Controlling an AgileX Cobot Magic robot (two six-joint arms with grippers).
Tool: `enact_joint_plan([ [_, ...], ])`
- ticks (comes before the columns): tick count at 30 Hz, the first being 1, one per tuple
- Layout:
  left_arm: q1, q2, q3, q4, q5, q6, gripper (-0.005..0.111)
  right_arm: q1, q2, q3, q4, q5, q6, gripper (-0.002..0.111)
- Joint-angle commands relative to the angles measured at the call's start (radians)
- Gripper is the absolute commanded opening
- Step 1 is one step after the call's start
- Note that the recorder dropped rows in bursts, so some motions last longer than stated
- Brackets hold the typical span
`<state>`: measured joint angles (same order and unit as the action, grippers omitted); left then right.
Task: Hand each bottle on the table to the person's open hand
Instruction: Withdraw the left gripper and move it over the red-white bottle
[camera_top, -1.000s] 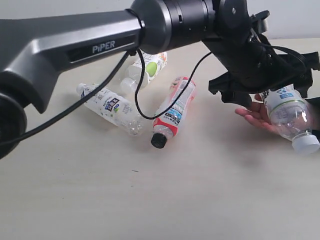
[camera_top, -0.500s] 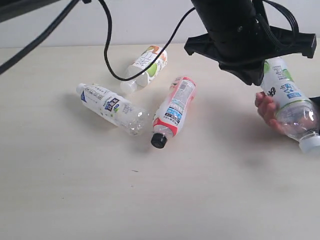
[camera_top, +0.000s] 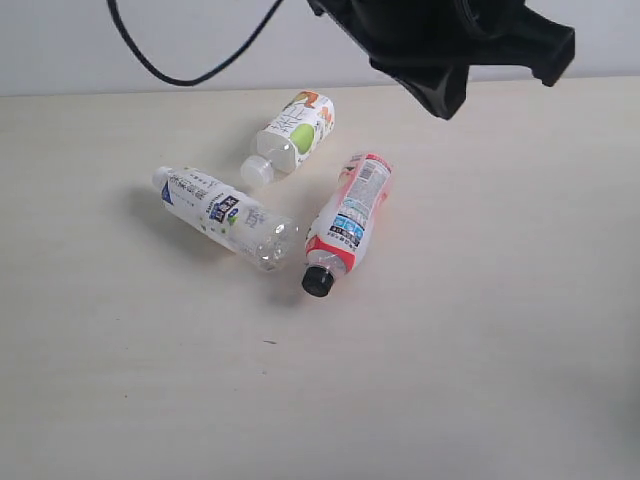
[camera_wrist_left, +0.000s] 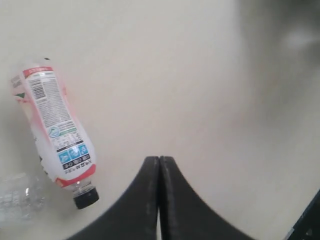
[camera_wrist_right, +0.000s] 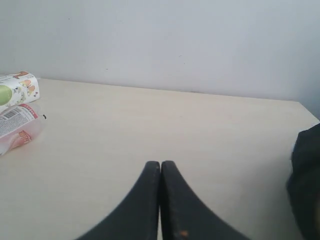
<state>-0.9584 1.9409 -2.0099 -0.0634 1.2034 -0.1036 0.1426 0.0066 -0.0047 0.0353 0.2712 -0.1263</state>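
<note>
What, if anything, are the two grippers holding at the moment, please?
Nothing is held: the left gripper and the right gripper are both shut with nothing between their jaws.

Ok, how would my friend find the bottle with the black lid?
Start at the wide pale table, where three bottles lie on their sides in a cluster. The red-label bottle is the rightmost in the exterior view, next to the blue-and-white bottle and nearer the camera than the green-apple bottle. Only it has a red label and a black cap.
</note>
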Motion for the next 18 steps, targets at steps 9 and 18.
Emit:
enact_joint_plan([
  [9, 0.003, -0.31, 0.277, 0.136, -0.041, 0.021, 0.0, -0.002, -0.007, 0.005, 0.001, -0.004, -0.001, 0.001],
  [18, 0.068, -0.456, 0.577, 0.192, -0.175, 0.021, 0.0, -0.002, -0.007, 0.005, 0.001, -0.004, -0.001, 0.001],
])
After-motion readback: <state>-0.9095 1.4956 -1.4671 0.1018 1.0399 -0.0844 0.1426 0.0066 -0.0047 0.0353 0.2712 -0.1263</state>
